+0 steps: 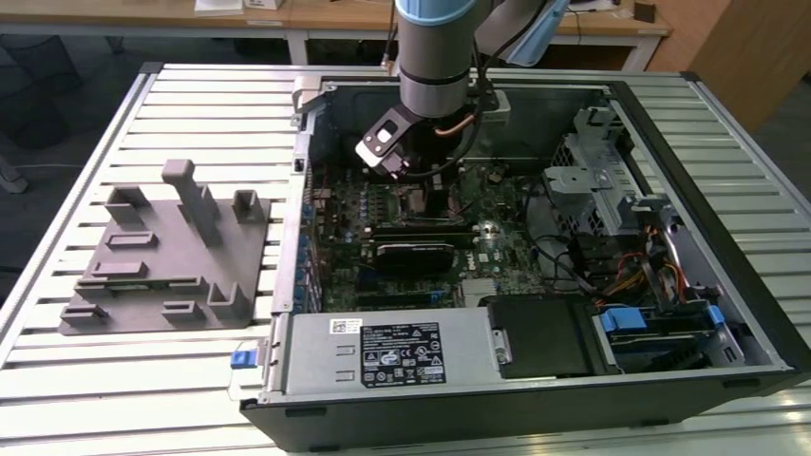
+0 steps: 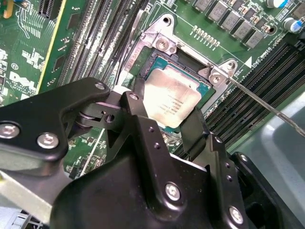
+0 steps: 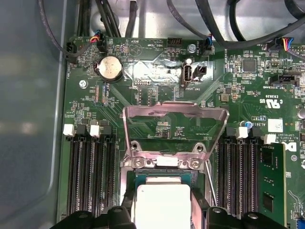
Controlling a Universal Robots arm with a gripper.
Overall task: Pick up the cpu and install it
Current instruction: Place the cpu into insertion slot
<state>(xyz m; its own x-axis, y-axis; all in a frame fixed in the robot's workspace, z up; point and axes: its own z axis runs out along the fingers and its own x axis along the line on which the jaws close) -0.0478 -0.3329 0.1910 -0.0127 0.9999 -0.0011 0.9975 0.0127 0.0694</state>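
The cpu [image 2: 172, 97], a small square chip with a pale silver top and a teal rim, lies in the open socket [image 2: 164, 45] on the green motherboard. My gripper [image 2: 164, 113] straddles it, one black finger [image 2: 137, 109] by one edge and the other finger by the opposite edge, closed on the chip. In the first wrist view the cpu [image 3: 162, 204] sits just below the raised metal load plate [image 3: 174, 112]. In the exterior view my gripper [image 1: 424, 182] hangs low inside the computer case [image 1: 709, 133], over the board's middle.
A thin socket lever [image 2: 267, 106] sticks out beside the socket. Memory slots [image 3: 90, 171] flank it on both sides. A grey moulded holder block [image 1: 165, 256] lies on the slatted table at the exterior view's left. Drive bays and cables [image 1: 621, 228] fill the case's right side.
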